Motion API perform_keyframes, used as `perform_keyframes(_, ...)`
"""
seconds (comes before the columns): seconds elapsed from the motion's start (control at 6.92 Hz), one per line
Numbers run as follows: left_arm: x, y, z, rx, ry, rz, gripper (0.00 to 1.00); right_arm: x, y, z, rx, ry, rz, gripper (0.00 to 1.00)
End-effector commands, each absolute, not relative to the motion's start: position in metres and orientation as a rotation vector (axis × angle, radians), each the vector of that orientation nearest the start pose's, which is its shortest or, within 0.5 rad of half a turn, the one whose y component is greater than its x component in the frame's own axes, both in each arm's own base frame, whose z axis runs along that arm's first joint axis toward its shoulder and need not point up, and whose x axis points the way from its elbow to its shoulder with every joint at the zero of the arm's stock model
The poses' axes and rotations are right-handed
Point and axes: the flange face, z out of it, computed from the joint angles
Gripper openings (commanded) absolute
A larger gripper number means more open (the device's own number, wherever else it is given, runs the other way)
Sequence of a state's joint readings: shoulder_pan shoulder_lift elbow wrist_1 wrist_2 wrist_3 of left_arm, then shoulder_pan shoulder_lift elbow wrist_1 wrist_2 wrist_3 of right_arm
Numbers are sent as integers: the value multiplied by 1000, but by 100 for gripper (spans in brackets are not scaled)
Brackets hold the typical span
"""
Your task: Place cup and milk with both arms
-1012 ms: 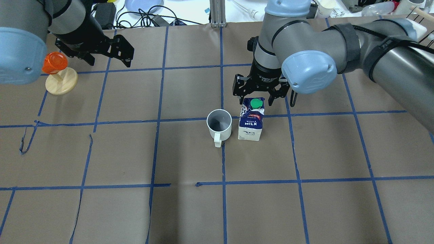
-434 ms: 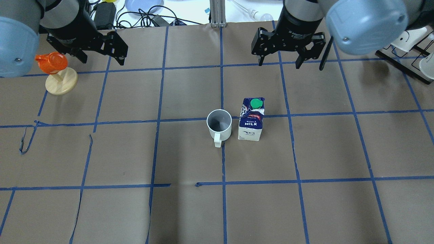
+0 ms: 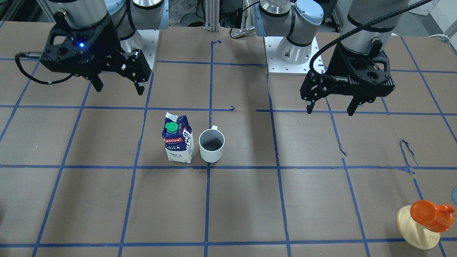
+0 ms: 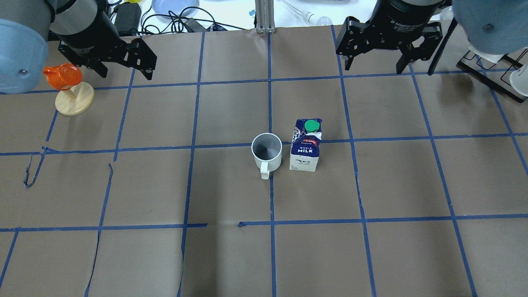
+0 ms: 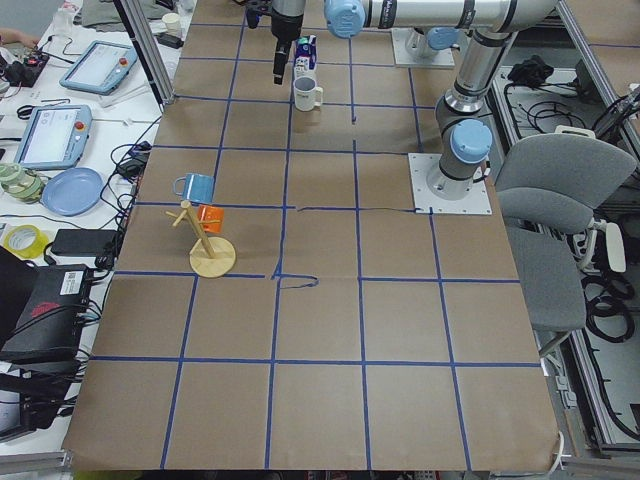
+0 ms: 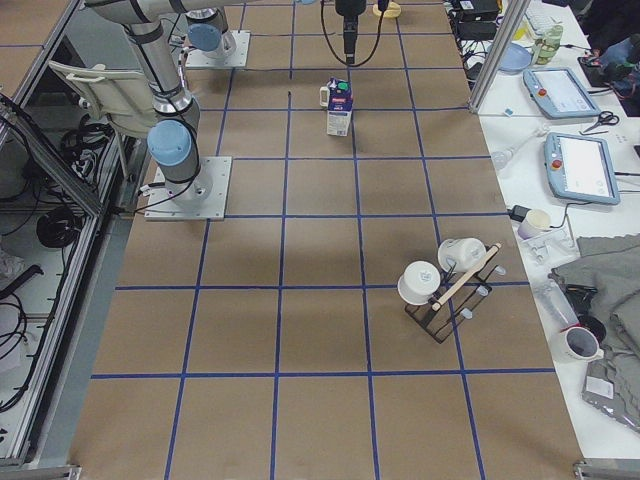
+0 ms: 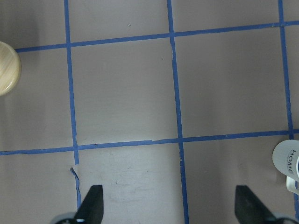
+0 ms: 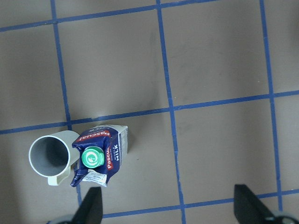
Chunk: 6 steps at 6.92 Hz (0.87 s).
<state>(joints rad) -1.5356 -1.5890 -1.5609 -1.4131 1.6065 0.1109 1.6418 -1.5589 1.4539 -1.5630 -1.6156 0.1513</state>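
Cup (image 4: 267, 152) just beside milk (image 4: 305, 148)

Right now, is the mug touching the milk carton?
Apart. The overhead view shows a narrow but clear gap between the mug and the milk carton, which stand side by side. The front-facing view shows the same gap.

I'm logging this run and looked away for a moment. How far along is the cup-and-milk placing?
Done, by the look of it: the cup and the milk stand upright side by side near the table's middle, and neither is held. In hand: nothing. The left gripper and the right gripper are both open, empty and raised clear of both. Left: probably nothing beyond parking the arms.
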Motion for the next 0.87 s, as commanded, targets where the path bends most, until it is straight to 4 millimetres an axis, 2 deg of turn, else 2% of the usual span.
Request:
perform_keyframes(0.0, -112, -517, 503, 99, 3096, -220, 100, 162, -490, 530, 45, 3190, -130, 100)
perform_keyframes(0.72, -113, -516, 496, 95, 3084, -197, 100, 170, -491, 528, 40, 3156, -131, 100)
